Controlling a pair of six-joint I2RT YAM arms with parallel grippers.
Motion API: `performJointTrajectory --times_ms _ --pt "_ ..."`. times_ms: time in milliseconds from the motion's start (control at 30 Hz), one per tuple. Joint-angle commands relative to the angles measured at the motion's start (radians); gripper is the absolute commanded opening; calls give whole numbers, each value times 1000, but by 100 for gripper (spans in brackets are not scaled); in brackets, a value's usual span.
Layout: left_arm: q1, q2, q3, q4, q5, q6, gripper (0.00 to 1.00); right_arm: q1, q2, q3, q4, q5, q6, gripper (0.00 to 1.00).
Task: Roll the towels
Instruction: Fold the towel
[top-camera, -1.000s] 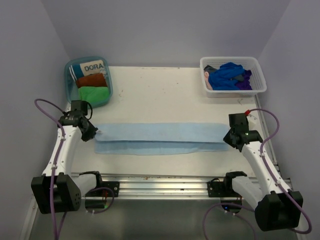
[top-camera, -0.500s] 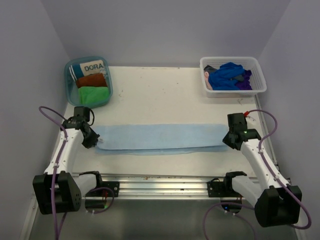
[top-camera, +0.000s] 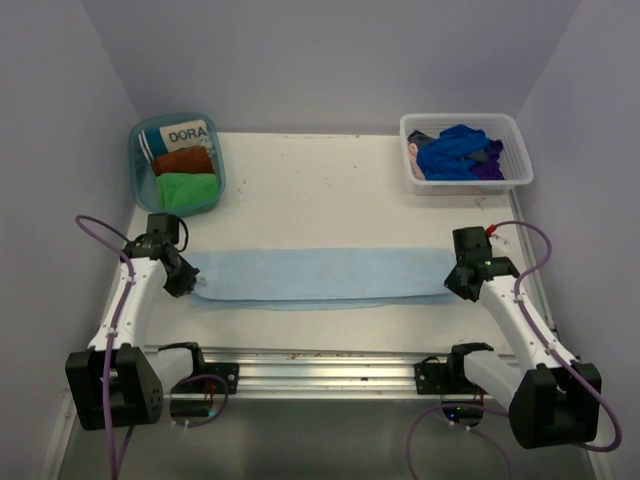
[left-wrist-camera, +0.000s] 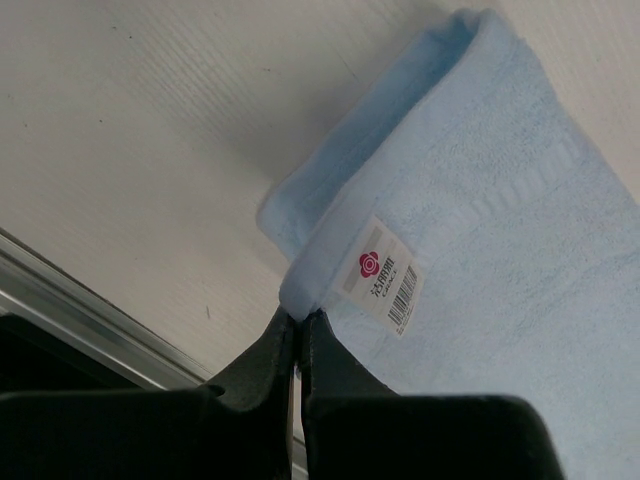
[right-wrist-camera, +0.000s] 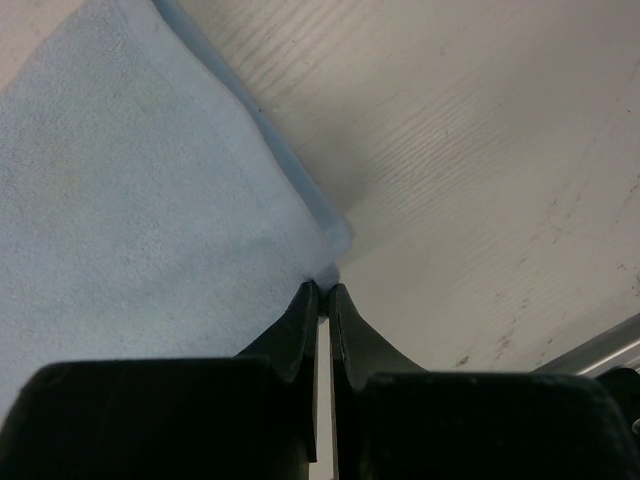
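Observation:
A light blue towel (top-camera: 320, 275) lies folded lengthwise as a long strip across the table. My left gripper (top-camera: 190, 283) is shut on its left end corner (left-wrist-camera: 300, 295), beside the sewn label (left-wrist-camera: 385, 272). At the other end my right gripper (top-camera: 455, 282) is shut on the right corner (right-wrist-camera: 328, 272). Rolled rust-brown (top-camera: 183, 161) and bright green (top-camera: 188, 188) towels sit in the teal bin (top-camera: 140, 180) at back left. Dark blue (top-camera: 455, 150) and purple (top-camera: 490, 170) towels are heaped in the white basket (top-camera: 520, 145) at back right.
A white-and-teal "DORA" item (top-camera: 180, 134) fills the far end of the teal bin. An aluminium rail (top-camera: 320, 365) runs along the table's near edge between the arm bases. Purple walls close in on both sides and at the back.
Both grippers have carried the upper towel layer toward the near edge, so the fold now covers most of the lower layer. Both arms have come down lower.

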Motion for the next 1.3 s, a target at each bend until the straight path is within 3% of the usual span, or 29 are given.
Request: performJointTrajectory --times_ms 0,100,133,167,200,233,267,300,367,467,633,667,767,967,1100,1267 --pt "9 -33 -20 -29 24 -51 0 -5 -4 -1 27 6 21 0" --pt "9 -41 -54 -12 36 -66 0 -7 1 -5 38 -9 13 0" --pt "9 -33 -54 -10 35 -65 4 -5 -1 -5 43 -19 7 4" --pt "9 -25 -51 -13 30 -65 18 -7 1 -2 43 -23 4 9" --pt "9 -7 -43 -16 23 -63 29 -7 -2 -1 43 -35 -8 23" --pt "9 -1 -22 -16 17 -59 34 -7 -5 4 43 -40 -16 29" --pt "9 5 -10 -13 10 -60 51 -7 -10 7 41 -42 -19 35" --pt "7 10 4 -7 4 -57 56 -5 -17 9 40 -37 -30 42" --pt "9 17 52 14 -2 -46 59 -7 -34 16 34 -28 -34 46" --pt "6 33 105 72 15 -9 59 -5 -47 27 35 -29 -40 46" --pt "-80 125 141 186 79 37 56 -5 -12 39 116 -107 -79 25" --pt "-147 151 148 195 70 26 56 -5 30 47 132 -120 -83 24" --pt "-210 249 153 235 76 14 54 -5 146 102 155 -175 -119 15" --pt "-207 349 142 315 29 21 54 -7 320 188 230 -227 -194 13" --pt "-207 413 164 342 10 43 54 -8 412 268 232 -181 -215 13" --pt "-197 462 175 361 -14 50 54 -49 516 300 262 -155 -215 21"
